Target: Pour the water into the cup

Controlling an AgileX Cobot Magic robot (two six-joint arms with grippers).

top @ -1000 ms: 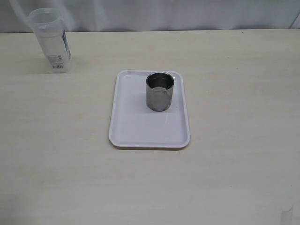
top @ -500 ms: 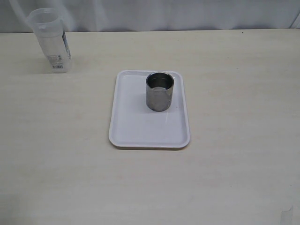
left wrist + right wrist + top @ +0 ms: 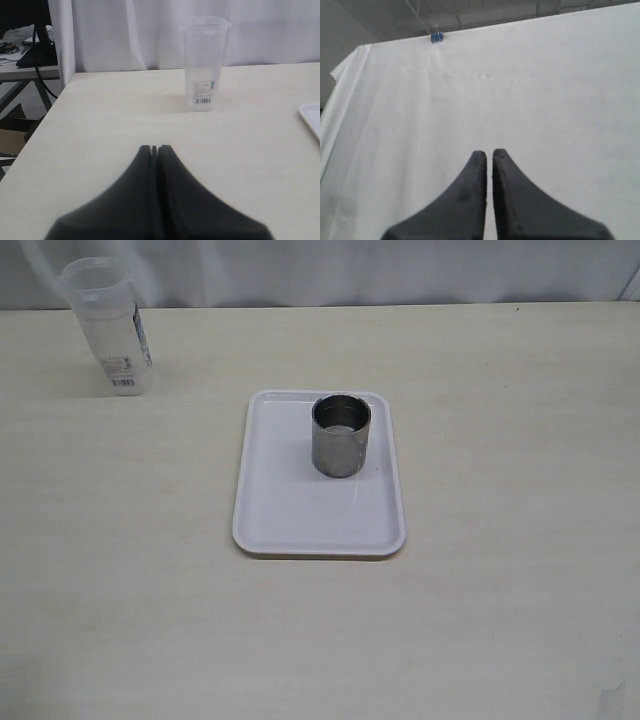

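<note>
The shiny steel cup (image 3: 341, 435) stands upright on the far half of a white tray (image 3: 290, 510) in the middle of the table. A tall translucent plastic container (image 3: 107, 325) with a blue label stands at the far left; the left wrist view shows the container (image 3: 204, 62) ahead of my left gripper (image 3: 155, 148), well apart from it. The left gripper is shut and holds nothing. My right gripper (image 3: 489, 154) is also shut and empty, facing a white curtain. Neither gripper shows in the exterior view. I cannot make out the water in any view.
A white curtain (image 3: 400, 270) hangs behind the table's far edge. The tray's corner (image 3: 312, 115) shows in the left wrist view. Off the table's left side stands a desk with cables (image 3: 30, 55).
</note>
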